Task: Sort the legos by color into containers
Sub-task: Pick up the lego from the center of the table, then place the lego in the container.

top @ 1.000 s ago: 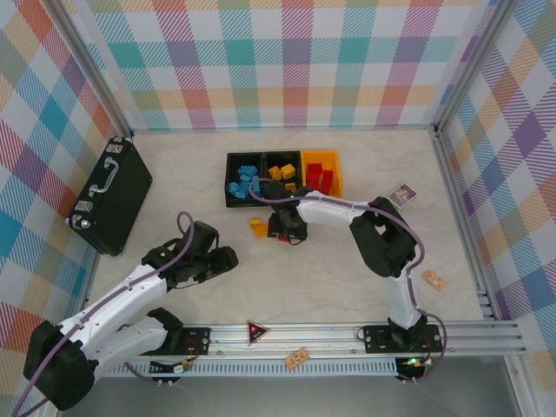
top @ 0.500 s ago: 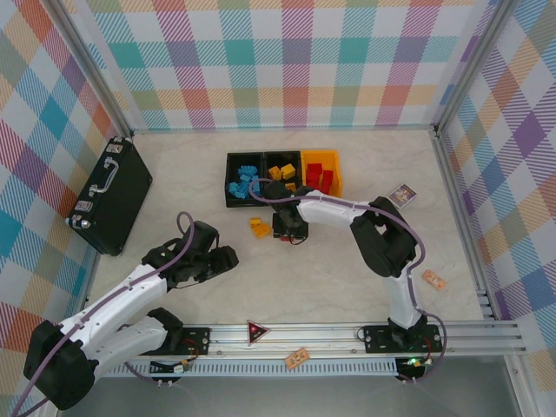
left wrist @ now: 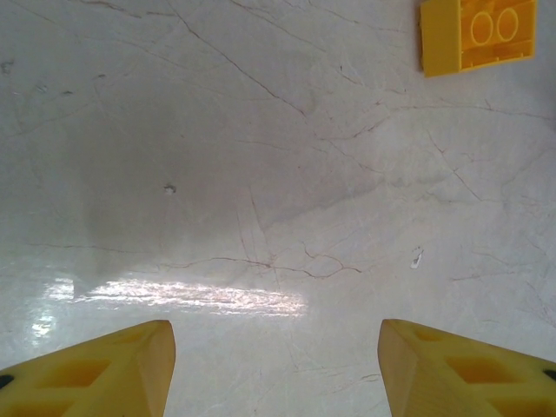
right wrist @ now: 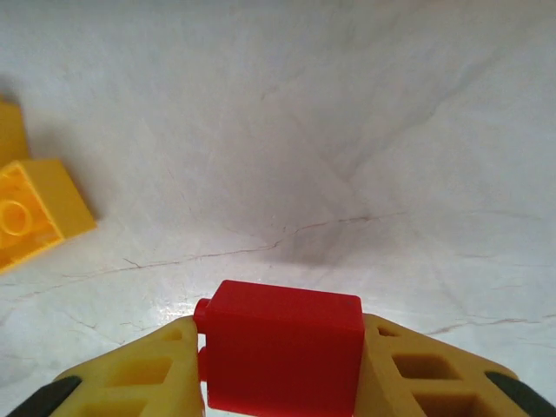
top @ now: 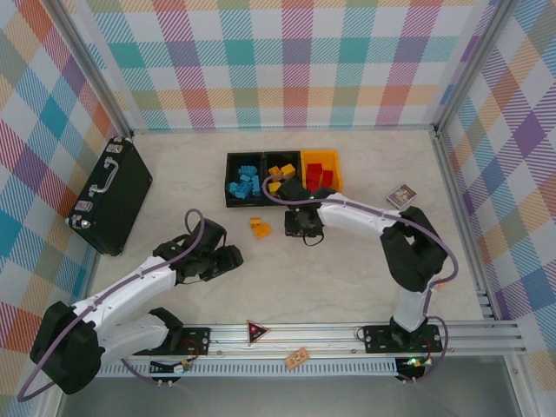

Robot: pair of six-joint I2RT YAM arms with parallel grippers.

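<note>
Three joined bins stand at the back centre: a black bin (top: 246, 182) with blue legos, a black bin (top: 280, 173) with yellow legos, and a yellow-orange bin (top: 321, 170) with red legos. My right gripper (top: 304, 229) (right wrist: 280, 369) is shut on a red lego (right wrist: 282, 334), just in front of the bins and above the table. A loose yellow lego (top: 259, 228) (right wrist: 30, 221) (left wrist: 476, 33) lies to its left. My left gripper (top: 229, 258) (left wrist: 276, 352) stands open over bare table, with the yellow lego ahead of it to the right.
A large black case (top: 113, 193) lies at the far left. A small card (top: 400, 195) and a tan wooden block (top: 433, 280) sit at the right. Another tan block (top: 297, 357) and a red triangle (top: 256, 330) rest on the front rail.
My right gripper has moved right, away from the yellow lego, carrying the red lego. My left gripper has barely moved.
</note>
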